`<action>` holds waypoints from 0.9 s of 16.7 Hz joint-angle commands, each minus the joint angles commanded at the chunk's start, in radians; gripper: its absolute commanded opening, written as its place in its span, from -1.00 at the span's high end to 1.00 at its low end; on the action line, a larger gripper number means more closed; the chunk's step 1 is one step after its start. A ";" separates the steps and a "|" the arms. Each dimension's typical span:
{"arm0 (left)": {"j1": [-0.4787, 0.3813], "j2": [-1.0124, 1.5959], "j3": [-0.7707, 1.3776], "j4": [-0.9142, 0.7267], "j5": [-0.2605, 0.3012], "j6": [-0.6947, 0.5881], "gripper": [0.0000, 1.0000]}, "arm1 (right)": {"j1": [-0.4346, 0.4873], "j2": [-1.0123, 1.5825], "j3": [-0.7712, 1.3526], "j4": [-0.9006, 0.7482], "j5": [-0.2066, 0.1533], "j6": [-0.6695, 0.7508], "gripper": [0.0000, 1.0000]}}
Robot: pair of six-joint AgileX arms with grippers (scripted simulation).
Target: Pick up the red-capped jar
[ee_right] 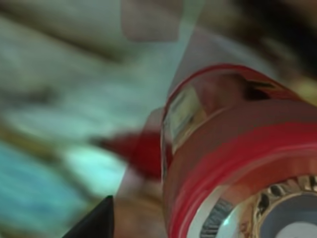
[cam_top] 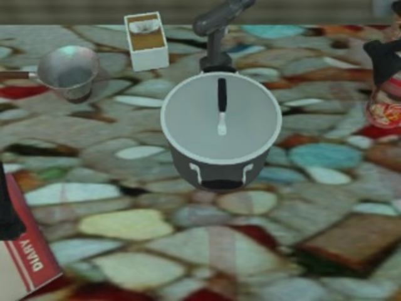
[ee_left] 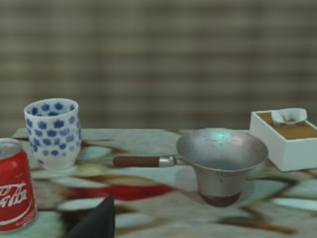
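While the left arm (cam_top: 7, 207) sits parked at the table's left edge beside a red diary (cam_top: 25, 263), the right gripper (cam_top: 387, 63) is at the far right edge over the red-capped jar (cam_top: 383, 103), and whether its fingers hold the jar or stand wide cannot be told. Judging from how the right wrist view is filled by the jar's smooth cylindrical wall and glossy red, white and yellow label, the step in hand looks like the close approach or grasp, and the next move likely calls for a firm squeeze on the slick round body before a straight lift, well apart from the lidded grey pot (cam_top: 219, 135)
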 joint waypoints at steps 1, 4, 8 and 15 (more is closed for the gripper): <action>0.000 0.000 0.000 0.000 0.000 0.000 -1.00 | 0.001 -0.002 -0.035 0.032 0.000 0.001 -1.00; 0.000 0.000 0.000 0.000 0.000 0.000 -1.00 | 0.004 -0.006 -0.144 0.135 0.000 0.005 -1.00; 0.000 0.000 0.000 0.000 0.000 0.000 -1.00 | 0.005 -0.006 -0.172 0.164 0.000 0.006 -1.00; 0.000 0.000 0.000 0.000 0.000 0.000 -1.00 | 0.005 -0.006 -0.172 0.164 0.000 0.006 -0.10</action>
